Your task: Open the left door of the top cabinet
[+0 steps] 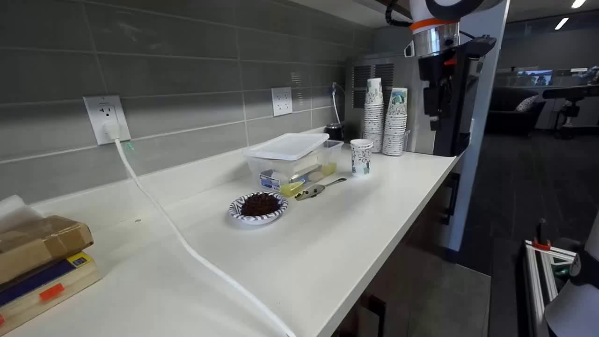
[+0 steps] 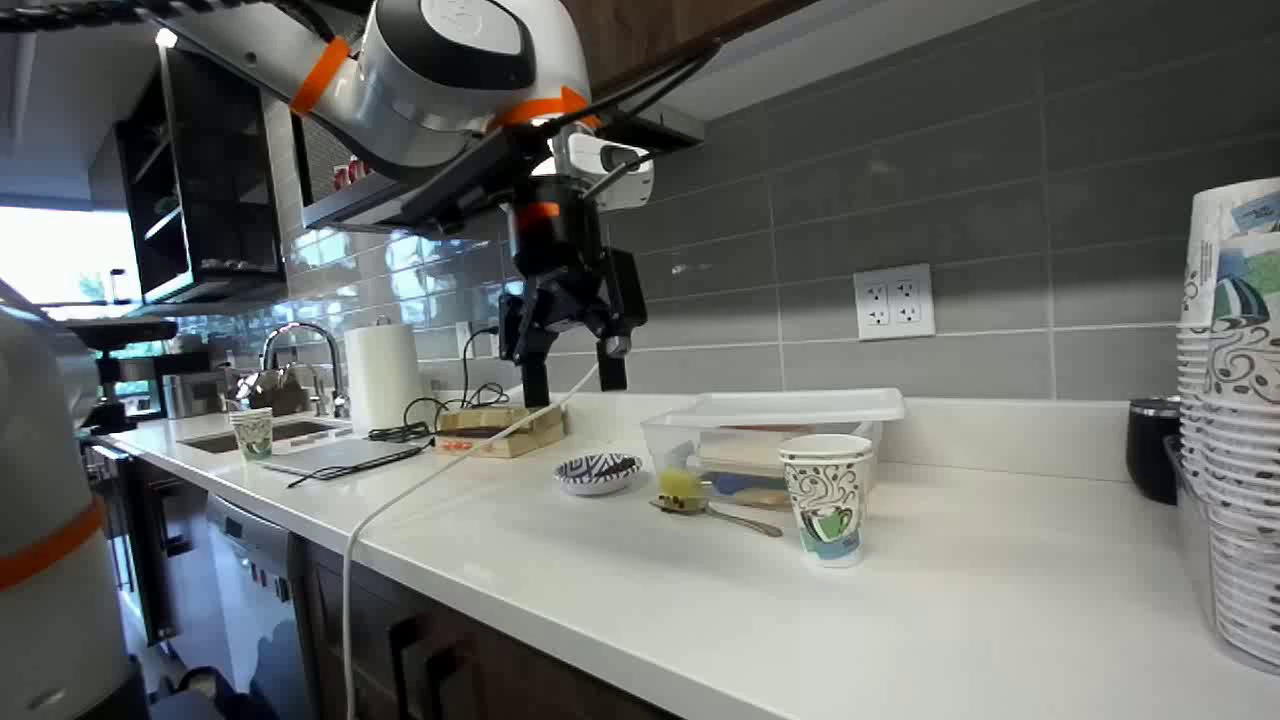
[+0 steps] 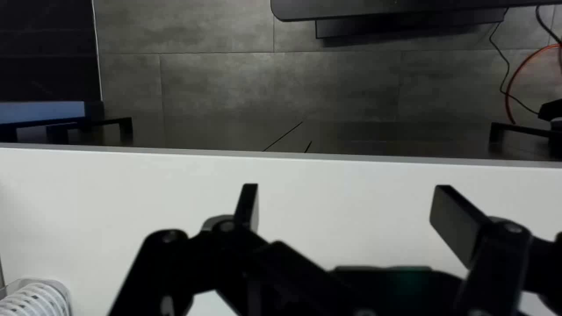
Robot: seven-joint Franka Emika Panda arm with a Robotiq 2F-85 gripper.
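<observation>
The top cabinet (image 2: 680, 38) shows in an exterior view as a brown wood-toned strip at the top edge, partly behind the arm. In an exterior view only a thin sliver of the cabinet (image 1: 403, 5) shows, beside the arm. Its door fronts and any handles are out of view. My gripper (image 2: 574, 378) points down, below the level of the cabinet and above the counter. The gripper also shows from the side in an exterior view (image 1: 435, 122). In the wrist view the gripper (image 3: 344, 197) has its fingers wide apart with nothing between them. The cabinet is not in the wrist view.
The white counter (image 2: 950, 620) holds a cup pair (image 2: 826, 500), tall cup stacks (image 1: 373, 117), a lidded plastic bin (image 1: 295, 159), a patterned bowl (image 1: 259, 208) and a spoon (image 1: 320, 188). A white cable (image 1: 196, 255) crosses it. A tall grey panel (image 1: 482, 93) stands at its end.
</observation>
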